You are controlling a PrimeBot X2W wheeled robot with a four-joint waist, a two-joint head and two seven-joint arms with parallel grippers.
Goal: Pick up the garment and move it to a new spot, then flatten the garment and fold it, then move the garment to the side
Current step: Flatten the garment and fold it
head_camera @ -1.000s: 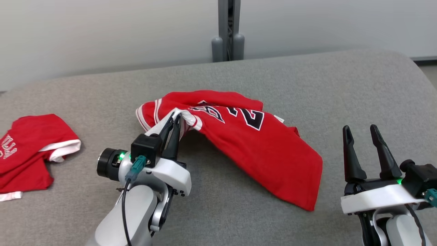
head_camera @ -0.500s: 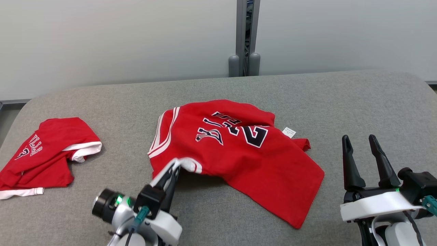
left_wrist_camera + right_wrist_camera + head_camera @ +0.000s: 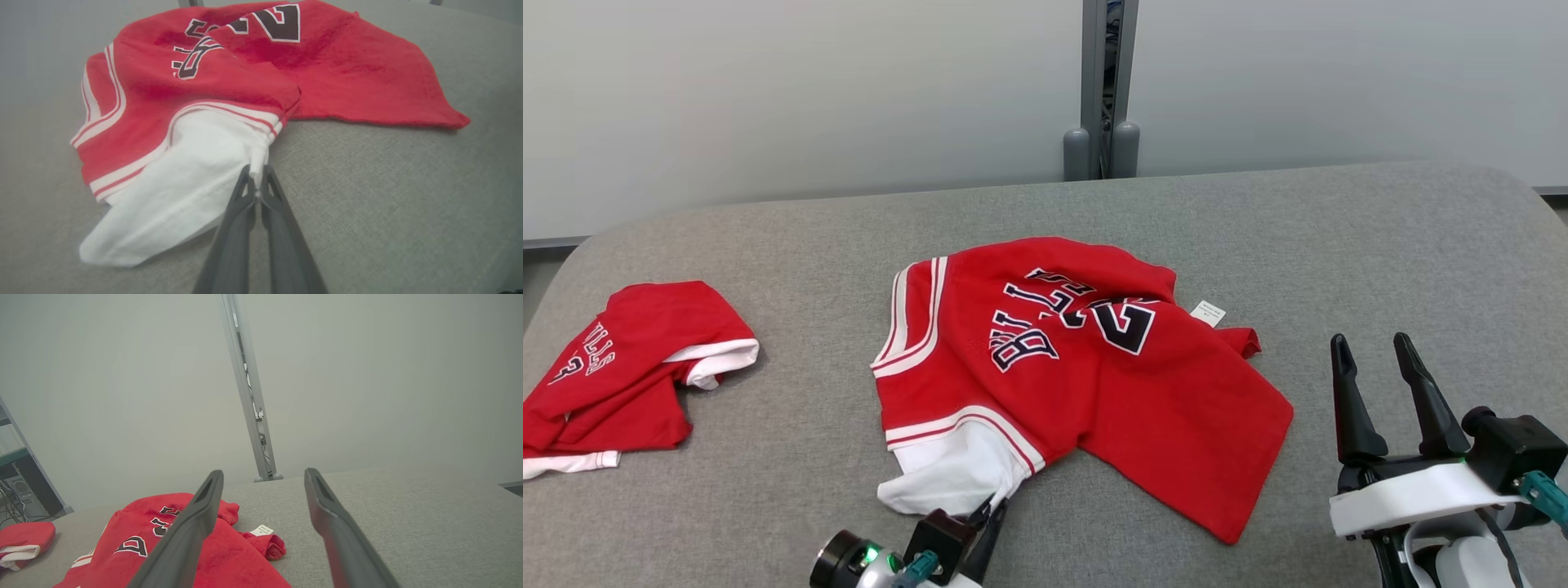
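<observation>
Two grippers sit at the near edge of a grey fabric-covered surface (image 3: pixel 1372 237). The left gripper (image 3: pixel 992 513) is low at the bottom of the head view. Its fingers are pressed together on a pinch of the white sleeve edge (image 3: pixel 255 163) of the red jersey (image 3: pixel 1111 392). In the left wrist view the cloth is drawn to a point between the tips. The right gripper (image 3: pixel 1369 339) is at the lower right, its fingers pointing away from the robot. They are spread apart with nothing between them, and they are clear of the jersey's hem.

The jersey lies near the middle of the surface, rumpled, with its dark lettering and number facing up and a small white label (image 3: pixel 1207 312) at its far right side. Well apart to the left lies a second red garment (image 3: pixel 629 367), bunched up. Beyond the surface's rounded far edge stands a plain pale wall (image 3: pixel 768 98), with a grey metal post (image 3: pixel 1103 82) between its panels.
</observation>
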